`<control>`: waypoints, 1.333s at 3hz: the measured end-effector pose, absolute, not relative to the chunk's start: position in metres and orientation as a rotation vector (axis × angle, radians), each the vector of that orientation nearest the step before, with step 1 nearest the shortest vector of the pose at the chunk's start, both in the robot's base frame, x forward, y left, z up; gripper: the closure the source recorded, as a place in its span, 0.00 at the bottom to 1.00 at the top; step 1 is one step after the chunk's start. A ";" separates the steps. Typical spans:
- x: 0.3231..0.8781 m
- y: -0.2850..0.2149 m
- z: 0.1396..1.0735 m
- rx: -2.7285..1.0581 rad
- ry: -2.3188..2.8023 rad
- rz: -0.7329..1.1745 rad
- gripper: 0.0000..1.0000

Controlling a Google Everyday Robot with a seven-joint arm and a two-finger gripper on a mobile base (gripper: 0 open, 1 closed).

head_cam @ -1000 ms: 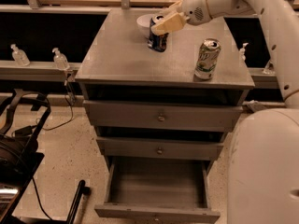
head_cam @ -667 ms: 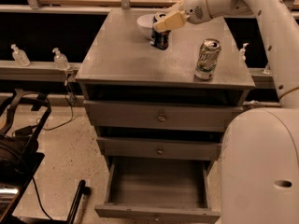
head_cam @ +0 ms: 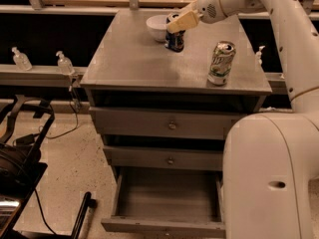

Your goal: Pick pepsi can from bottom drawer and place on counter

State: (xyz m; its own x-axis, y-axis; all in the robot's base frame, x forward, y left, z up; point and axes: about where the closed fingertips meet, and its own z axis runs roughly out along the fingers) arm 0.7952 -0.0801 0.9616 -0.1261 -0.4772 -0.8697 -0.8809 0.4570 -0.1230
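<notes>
The pepsi can (head_cam: 174,40) is pinched near its top by the jaws of the gripper (head_cam: 176,25), at the back of the counter (head_cam: 134,59), beside a white bowl (head_cam: 155,27).

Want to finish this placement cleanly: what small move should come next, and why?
Probably lower the can to the counter. The gripper holds the pepsi can upright, its base apparently still a little above the counter beside the bowl, and the bottom drawer is empty, so only lowering and release seem left.

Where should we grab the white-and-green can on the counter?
Around the white-and-green can's side wall, likely from the front: it stands upright, alone near the counter's front edge. The gripper is farther back, at the pepsi can, beside the bowl.
</notes>
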 end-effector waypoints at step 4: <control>0.803 -0.084 0.924 -1.186 1.873 0.533 0.18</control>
